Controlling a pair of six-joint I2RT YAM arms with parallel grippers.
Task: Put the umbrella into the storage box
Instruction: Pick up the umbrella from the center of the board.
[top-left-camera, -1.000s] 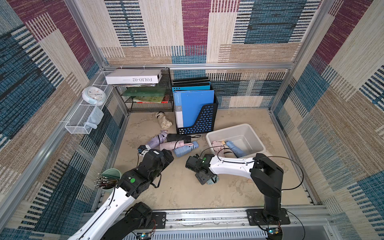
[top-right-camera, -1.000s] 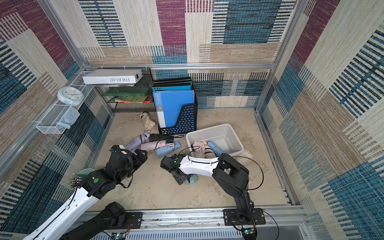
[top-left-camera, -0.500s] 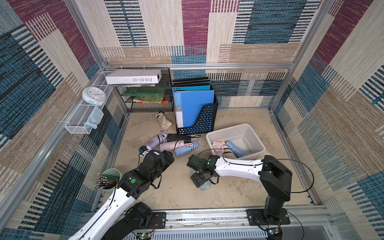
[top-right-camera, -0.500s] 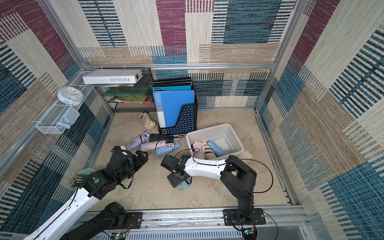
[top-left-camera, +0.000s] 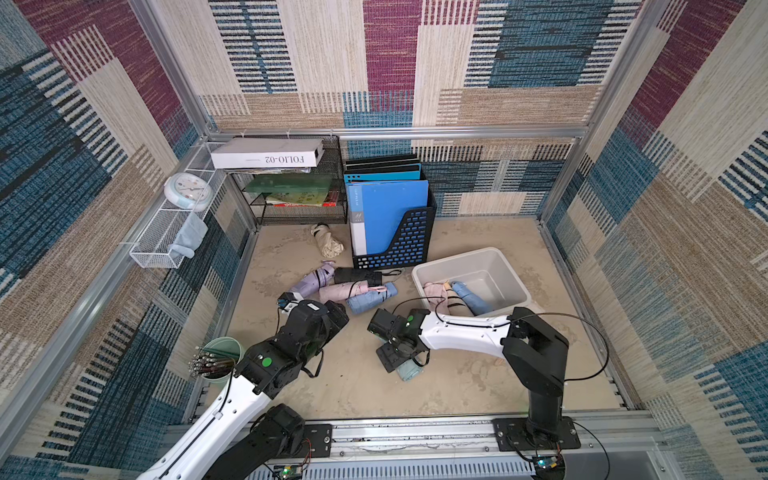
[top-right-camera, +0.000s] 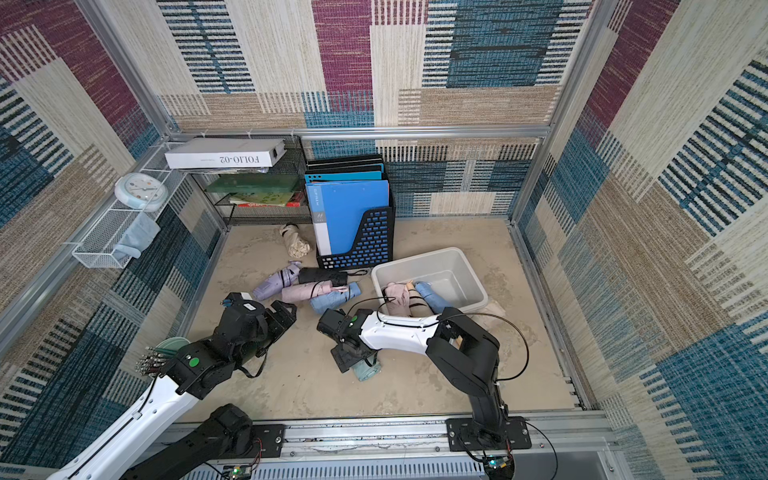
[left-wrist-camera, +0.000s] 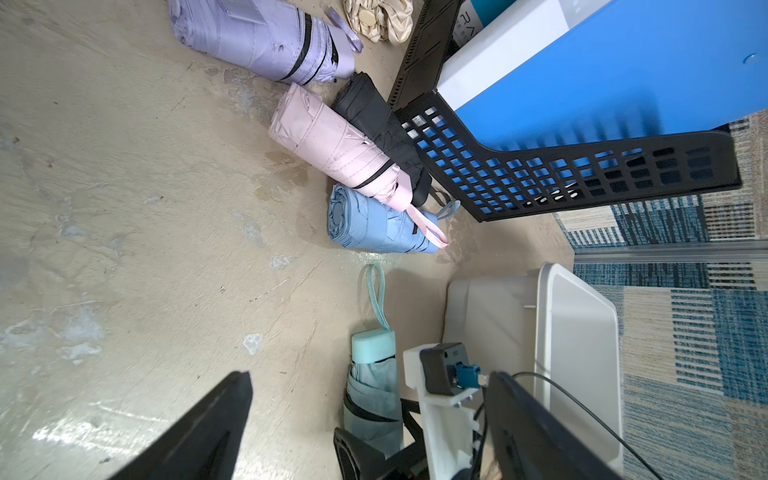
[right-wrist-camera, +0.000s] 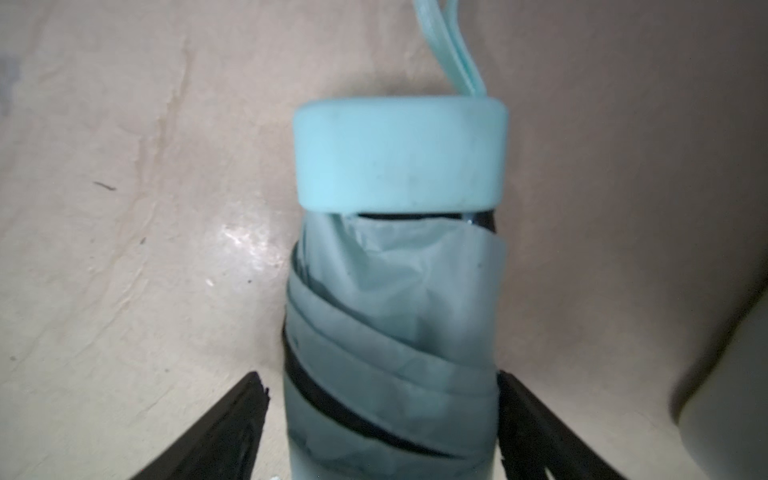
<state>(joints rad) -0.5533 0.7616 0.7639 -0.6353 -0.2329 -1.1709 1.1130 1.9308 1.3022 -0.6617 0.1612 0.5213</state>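
Note:
A folded mint umbrella (top-left-camera: 409, 369) (top-right-camera: 368, 369) lies on the floor in front of the storage box (top-left-camera: 515, 274) (top-right-camera: 473, 272). My right gripper (top-left-camera: 402, 360) (right-wrist-camera: 380, 415) is low over it, open, one finger on each side of the cloth. A gap shows at one finger. In the left wrist view the same umbrella (left-wrist-camera: 372, 386) lies beside the storage box (left-wrist-camera: 577, 332). My left gripper (top-left-camera: 337, 316) (left-wrist-camera: 370, 378) hangs open with nothing in it, near the pile. A pink umbrella (top-left-camera: 439, 293) and a blue one (top-left-camera: 469, 297) lie in the box.
Lilac (top-left-camera: 311, 280), black (top-left-camera: 357, 275), pink (top-left-camera: 343, 291) and blue (top-left-camera: 370, 297) umbrellas are heaped left of the box; a beige one (top-left-camera: 328, 246) lies behind. A black file holder (top-left-camera: 399, 241), a mesh basket (top-left-camera: 162, 241) and a cup of pens (top-left-camera: 218, 359) stand around.
My right gripper has sunk lower around the mint umbrella and its jaws have widened slightly. The left arm has hardly moved.

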